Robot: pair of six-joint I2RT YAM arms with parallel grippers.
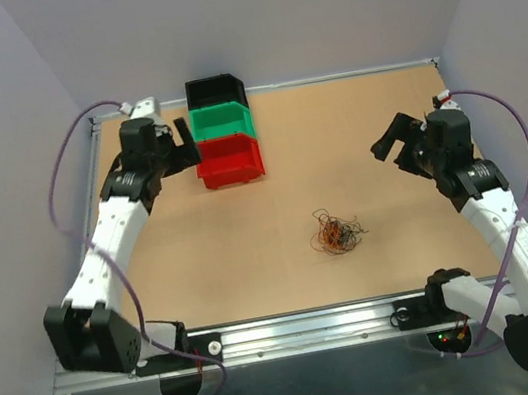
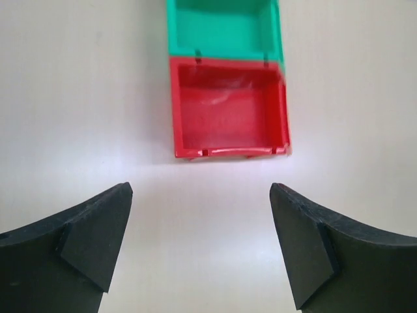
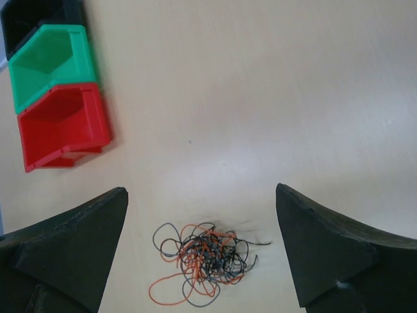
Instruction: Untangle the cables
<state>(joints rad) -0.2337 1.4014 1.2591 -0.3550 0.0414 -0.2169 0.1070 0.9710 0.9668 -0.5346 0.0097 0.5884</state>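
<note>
Several hair-thin strands, orange-red and black, form the cables (image 3: 202,261), a wispy, curly clump lying loose on the matte tan table (image 1: 363,120), right of centre and toward the near edge. Bare board surrounds it on every side. Smooth, boxy plastic bins, black (image 1: 215,91), green (image 1: 222,121) and red (image 1: 229,160), touch in a row at the far left. The left gripper (image 2: 201,195) faces the red bin, fingers wide and empty. The right gripper (image 3: 201,192), equally wide and empty, hangs at the table's right side, apart from the clump.

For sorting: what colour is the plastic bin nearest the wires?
Red plastic bin; clearest in left wrist view.
</note>
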